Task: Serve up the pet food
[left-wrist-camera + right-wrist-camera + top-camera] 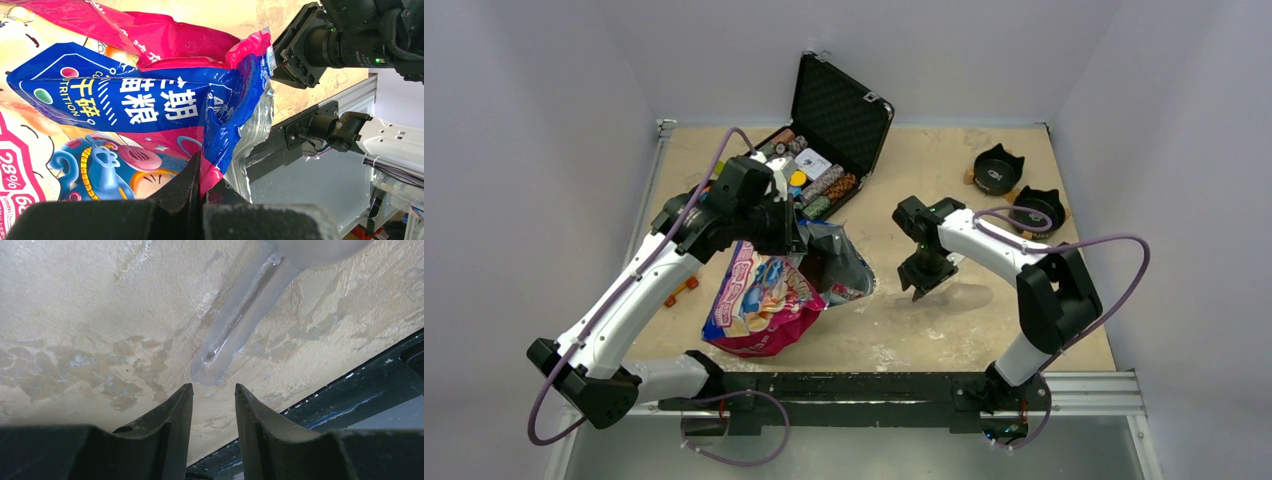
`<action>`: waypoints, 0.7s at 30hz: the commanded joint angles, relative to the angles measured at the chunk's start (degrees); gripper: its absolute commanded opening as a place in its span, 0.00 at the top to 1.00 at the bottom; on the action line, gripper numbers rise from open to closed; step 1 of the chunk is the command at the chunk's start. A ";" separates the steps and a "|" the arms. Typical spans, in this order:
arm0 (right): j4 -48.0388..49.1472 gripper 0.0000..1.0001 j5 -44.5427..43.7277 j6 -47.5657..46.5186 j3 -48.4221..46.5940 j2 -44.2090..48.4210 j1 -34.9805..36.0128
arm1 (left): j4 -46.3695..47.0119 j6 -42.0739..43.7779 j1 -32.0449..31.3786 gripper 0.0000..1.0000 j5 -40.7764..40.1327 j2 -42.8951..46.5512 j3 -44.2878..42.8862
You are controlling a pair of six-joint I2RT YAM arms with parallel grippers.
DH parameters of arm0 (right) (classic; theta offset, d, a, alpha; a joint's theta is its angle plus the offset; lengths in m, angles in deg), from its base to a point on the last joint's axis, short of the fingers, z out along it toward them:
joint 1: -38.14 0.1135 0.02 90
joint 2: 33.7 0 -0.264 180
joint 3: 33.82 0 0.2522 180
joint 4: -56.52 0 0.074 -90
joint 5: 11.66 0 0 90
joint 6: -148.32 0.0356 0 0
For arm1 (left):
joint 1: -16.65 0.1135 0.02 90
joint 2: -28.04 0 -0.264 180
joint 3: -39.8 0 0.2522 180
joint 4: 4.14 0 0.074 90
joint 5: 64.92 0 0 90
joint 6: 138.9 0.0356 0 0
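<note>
Pet food is not seen loose in any view; it is judged to be inside the glossy bag (759, 300), which lies at the left of the table (924, 340) with its mouth turned right and held up. The bag's top edge is pinched between the closed fingers of the left gripper (201, 182). The right gripper (212, 390) hangs just above the table, its fingers a little apart with nothing between them; a clear plastic scoop (235, 330) lies flat just beyond the tips, handle toward them. Two black bowls (998, 170) with ear-like points are set at the far right; an open case of poker chips (839, 115) stands just behind the bag.

Risks, as judged: the film is slick and crinkled — pink-edged, blue and white outside, silver inside — so it could slide out of the pinch and the mouth collapse, or the limp bag could tip and spill; the scoop's handle is smooth, thin and low on the worn, patchy tabletop, so it could be nudged away or missed, or the fingertips scraped on the board.
</note>
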 commanded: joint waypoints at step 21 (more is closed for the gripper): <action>6.66 1.00 -5.53 -4.42 -2.27 -7.54 -3.09 | 0.26 2.45 -0.63 1.00 5.14 -1.98 -4.29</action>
